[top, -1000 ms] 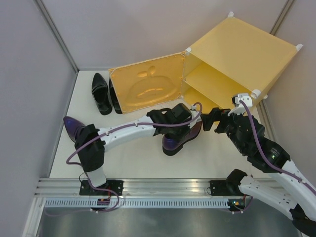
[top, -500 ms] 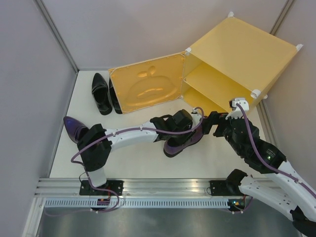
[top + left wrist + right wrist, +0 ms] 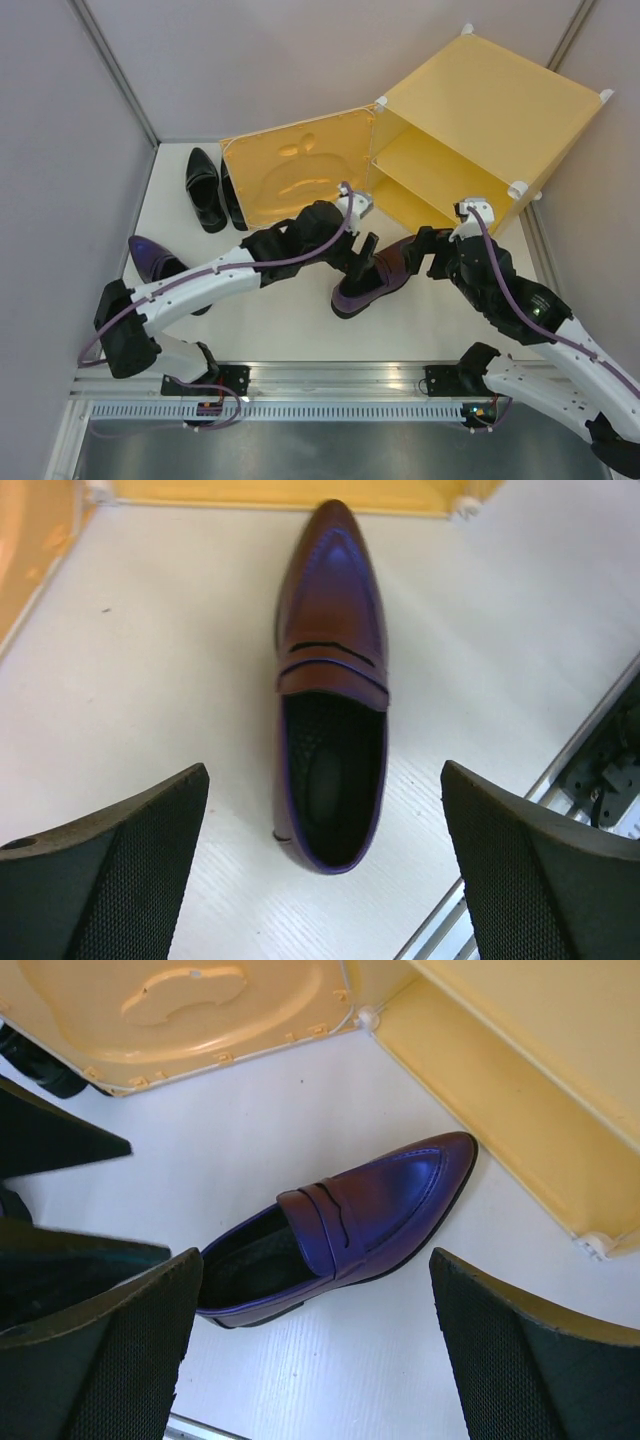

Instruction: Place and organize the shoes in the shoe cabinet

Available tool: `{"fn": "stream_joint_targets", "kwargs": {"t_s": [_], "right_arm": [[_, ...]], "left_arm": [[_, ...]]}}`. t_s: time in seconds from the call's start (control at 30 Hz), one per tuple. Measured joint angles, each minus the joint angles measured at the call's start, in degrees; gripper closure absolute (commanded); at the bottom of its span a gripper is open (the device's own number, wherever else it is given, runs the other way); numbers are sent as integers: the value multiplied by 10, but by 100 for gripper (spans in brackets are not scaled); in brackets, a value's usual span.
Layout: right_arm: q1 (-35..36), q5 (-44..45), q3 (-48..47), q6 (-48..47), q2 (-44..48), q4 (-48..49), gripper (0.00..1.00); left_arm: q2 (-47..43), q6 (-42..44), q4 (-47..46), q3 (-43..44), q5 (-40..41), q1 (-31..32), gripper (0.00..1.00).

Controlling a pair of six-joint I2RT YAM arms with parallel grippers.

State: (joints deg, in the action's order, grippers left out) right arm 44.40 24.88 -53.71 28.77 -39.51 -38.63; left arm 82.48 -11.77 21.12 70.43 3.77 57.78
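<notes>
Your left pincer [image 3: 322, 780] and right pincer [image 3: 315, 1260] both stood spread, empty. The purple loafer [image 3: 370, 1210] lay beneath the right one, toe toward the shoe cabinet [image 3: 520, 1130] ahead. You needed a level pinch across its sides.

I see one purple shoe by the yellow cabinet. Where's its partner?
In the top view, the other purple shoe lies at the left side of the table, partly hidden by the left arm, nearer the arm bases than the black shoes.
</notes>
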Motion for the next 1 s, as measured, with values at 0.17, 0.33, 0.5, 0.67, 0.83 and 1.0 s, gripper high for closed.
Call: {"fn": "stream_joint_targets", "kwargs": {"t_s": [0.17,0.33,0.5,0.67,0.83,1.0], "right_arm": [[0,-60,15,4,-63,10,2],[26,-108,51,13,-146,23,2],[101,-110,50,26,-216,44,5],[172,-100,19,35,-300,59,13],[196,-93,-13,41,-358,71,24],[199,-85,-34,42,-412,81,29]], "left_arm": [[-87,-47,31,-66,2,-96,0],[-197,-83,88,-152,-9,-209,0],[-296,-87,127,-218,-19,-285,1],[-368,-88,156,-278,-28,-342,2],[-393,-90,164,-286,-18,-349,3],[-399,-92,164,-286,7,-357,3]]}}
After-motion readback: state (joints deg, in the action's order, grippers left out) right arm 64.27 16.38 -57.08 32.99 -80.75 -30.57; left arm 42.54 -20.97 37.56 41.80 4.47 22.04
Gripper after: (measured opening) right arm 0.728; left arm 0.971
